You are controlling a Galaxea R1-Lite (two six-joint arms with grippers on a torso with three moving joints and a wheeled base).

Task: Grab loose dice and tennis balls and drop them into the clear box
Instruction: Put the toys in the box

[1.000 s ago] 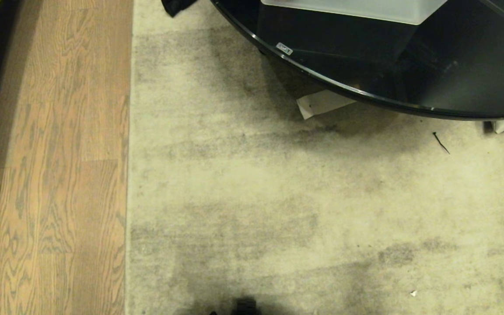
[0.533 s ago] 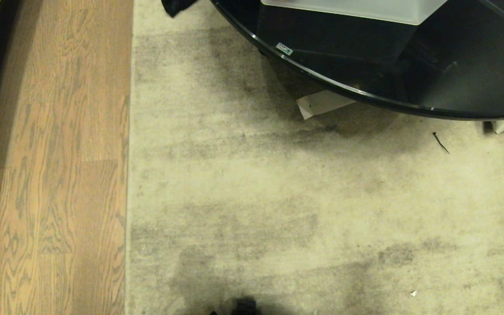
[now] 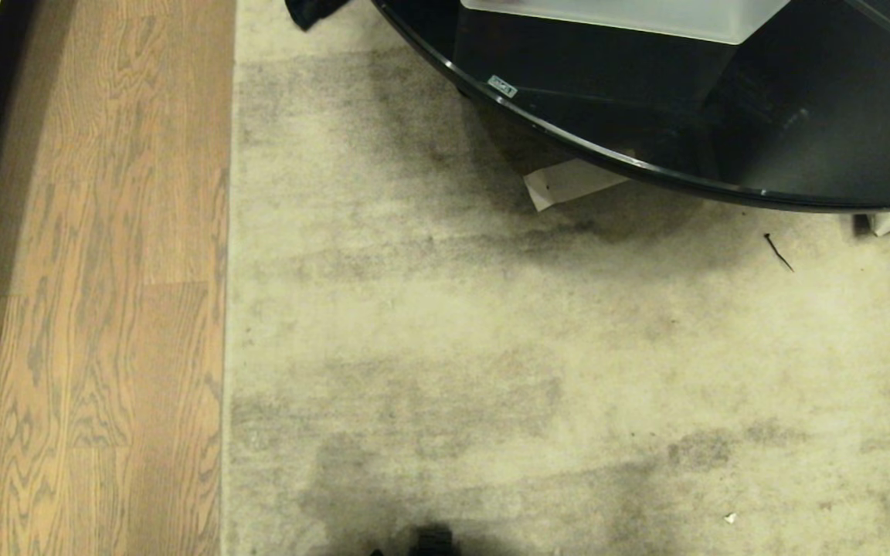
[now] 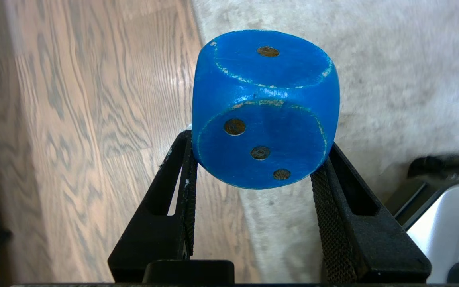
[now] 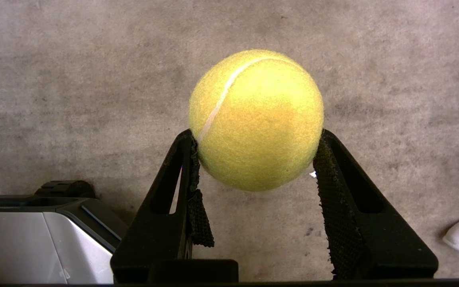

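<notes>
- Head view: neither arm shows. A pale rug (image 3: 568,363) covers most of the floor, with a strip of wood floor (image 3: 90,309) along its left. A round black table (image 3: 723,131) fills the upper right corner, and the clear box (image 3: 630,17) stands on it at the top edge, only its lower wall in sight. A sheet of paper (image 3: 568,184) pokes out from under the table rim, and a thin black scrap (image 3: 779,252) lies on the rug to its right.
- Left wrist view: the left gripper (image 4: 258,159) pinches the blue die (image 4: 264,107) between its two black fingers (image 4: 183,167), one pad on each side of the cube. The die hangs clear of the ground, above the seam where rug meets wood floor. Its near face shows three pips, the face above it one.
- Right wrist view: the right gripper (image 5: 255,155) clamps a tennis ball (image 5: 256,118) between its fingers (image 5: 327,167), held off the rug. The mesh pad on one finger has peeled loose and hangs. Part of the robot base (image 5: 34,239) sits at one corner.
</notes>
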